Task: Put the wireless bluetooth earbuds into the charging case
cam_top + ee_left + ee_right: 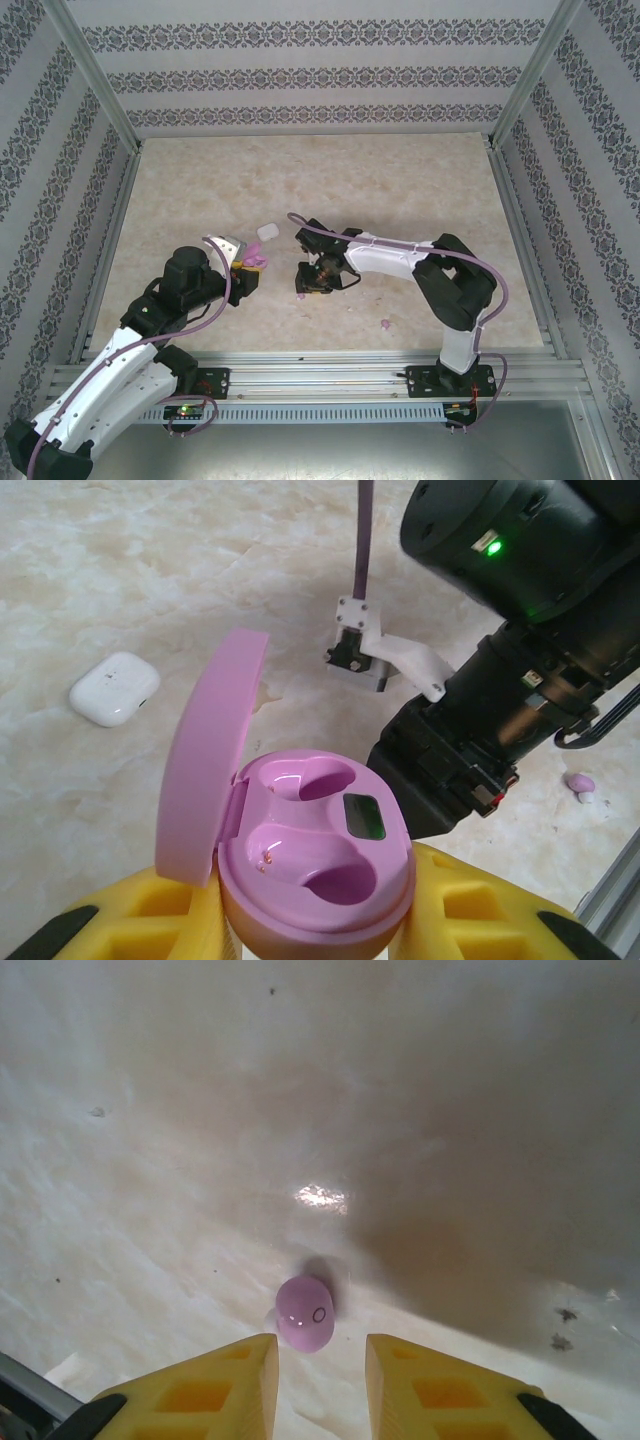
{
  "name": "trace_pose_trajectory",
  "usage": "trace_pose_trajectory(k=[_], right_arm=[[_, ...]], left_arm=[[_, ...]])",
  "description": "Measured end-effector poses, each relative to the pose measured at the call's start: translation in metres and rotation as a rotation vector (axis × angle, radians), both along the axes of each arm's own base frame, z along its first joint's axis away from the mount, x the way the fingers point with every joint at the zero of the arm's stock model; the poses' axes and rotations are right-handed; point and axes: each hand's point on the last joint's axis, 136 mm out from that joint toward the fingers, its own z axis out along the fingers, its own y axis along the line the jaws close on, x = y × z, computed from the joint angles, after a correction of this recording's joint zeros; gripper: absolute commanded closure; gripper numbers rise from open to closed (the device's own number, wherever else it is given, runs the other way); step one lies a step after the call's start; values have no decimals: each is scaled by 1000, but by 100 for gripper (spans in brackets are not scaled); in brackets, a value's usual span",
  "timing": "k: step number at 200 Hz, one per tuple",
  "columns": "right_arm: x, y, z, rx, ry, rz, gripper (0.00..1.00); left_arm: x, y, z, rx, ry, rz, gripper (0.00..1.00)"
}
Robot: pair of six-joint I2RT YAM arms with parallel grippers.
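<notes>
Bright, even overhead light. Small glare spot on table (320,1197); broad soft shadow upper right. Bud (305,1313) throws short shadow. Focus fair.

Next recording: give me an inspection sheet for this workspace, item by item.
Surface: marbled beige table, a few dark specks.
Job's things: purple charging case, lid open, both wells empty; one purple earbud on the table just ahead of the right tool's tips; second purple earbud lying apart, nearer the right arm's base.
Clutter: closed white case on the table.
Grippers: left tool shut on the purple charging case; right tool open, holding nothing.
Cables: purple cable along each arm.
Surroundings: patterned walls, aluminium frame.
</notes>
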Motion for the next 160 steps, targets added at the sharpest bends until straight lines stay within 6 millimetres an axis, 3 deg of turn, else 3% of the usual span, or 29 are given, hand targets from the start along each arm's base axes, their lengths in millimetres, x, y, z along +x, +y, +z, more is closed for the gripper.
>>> trace_pose_trajectory(k=[102,160], right_arm=[[-3,13,-15,-5,31,11,75],[-2,15,-15,-13,33,16,84]], left_arm=[[-2,0,-4,1,7,-4,96],[-4,-2,-3,-4,4,-19,96]])
